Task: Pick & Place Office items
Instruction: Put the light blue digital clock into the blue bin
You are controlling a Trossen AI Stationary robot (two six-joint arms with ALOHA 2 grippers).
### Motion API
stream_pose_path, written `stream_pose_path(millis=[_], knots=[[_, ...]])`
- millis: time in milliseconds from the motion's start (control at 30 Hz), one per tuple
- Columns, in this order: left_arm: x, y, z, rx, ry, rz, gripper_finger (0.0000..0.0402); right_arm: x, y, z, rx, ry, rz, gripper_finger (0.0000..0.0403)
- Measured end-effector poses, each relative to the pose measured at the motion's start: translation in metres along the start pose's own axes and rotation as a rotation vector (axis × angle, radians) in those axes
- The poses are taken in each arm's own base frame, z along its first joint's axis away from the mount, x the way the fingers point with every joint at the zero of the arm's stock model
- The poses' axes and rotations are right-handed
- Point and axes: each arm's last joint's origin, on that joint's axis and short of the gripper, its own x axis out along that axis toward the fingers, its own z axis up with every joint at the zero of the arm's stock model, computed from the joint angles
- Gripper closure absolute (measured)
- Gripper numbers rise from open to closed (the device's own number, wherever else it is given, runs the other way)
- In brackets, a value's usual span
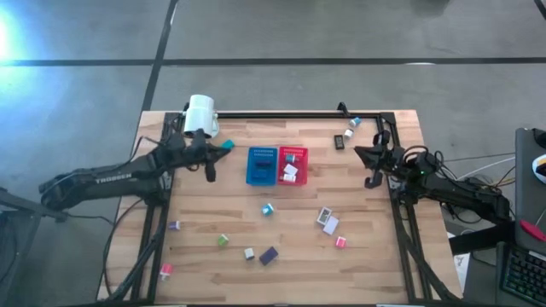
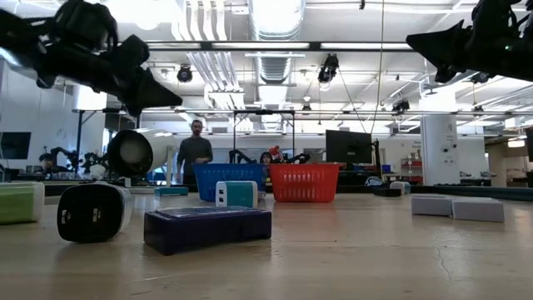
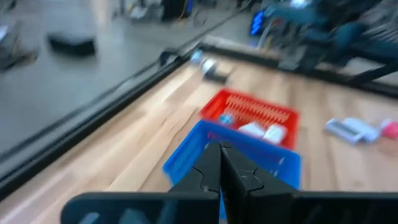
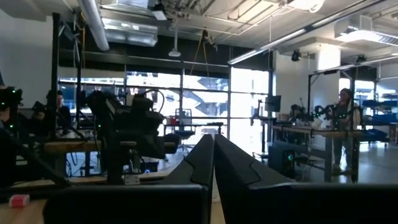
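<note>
The office items lie scattered on the wooden table: a teal block (image 1: 267,209), white pieces (image 1: 327,221), a pink one (image 1: 341,242), a green one (image 1: 223,240), a dark purple block (image 1: 269,255) and others. A few white pieces (image 3: 262,131) lie in the red bin (image 1: 293,165), beside the blue bin (image 1: 261,166). My left gripper (image 1: 212,167) hovers shut just left of the blue bin (image 3: 186,158), raised above the table (image 2: 171,100). My right gripper (image 1: 362,155) is shut (image 4: 213,142), held level and high near the table's right side (image 2: 414,42).
A large white cylinder lamp (image 1: 200,115) lies at the far left corner. A black frame rail (image 1: 281,113) runs along the far edge and down both sides. More small pieces (image 1: 347,134) sit near the far right corner. People stand in the room beyond (image 2: 194,150).
</note>
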Motion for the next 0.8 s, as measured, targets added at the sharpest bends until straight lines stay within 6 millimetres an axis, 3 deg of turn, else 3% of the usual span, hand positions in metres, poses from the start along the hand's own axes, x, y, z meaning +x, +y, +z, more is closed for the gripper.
stream_pose_path(millis=[267,433,633,800], knots=[[0.014,0.004,0.035,0.056,0.381,0.206,0.0375,0.001,0.000,-0.002,0.001,0.013,-0.001,0.0394],[0.037,0.008,0.043,0.113,0.639,0.238,0.0347,0.001,0.000,-0.001,-0.001,0.012,0.000,0.0394],[0.077,0.014,0.039,0.157,0.826,0.231,0.0270,0.001,0.000,-0.002,0.001,0.016,0.001,0.0394],[0.110,0.025,0.036,0.177,0.915,0.341,0.0192,0.002,0.000,-0.004,0.004,0.033,0.003,0.0394]])
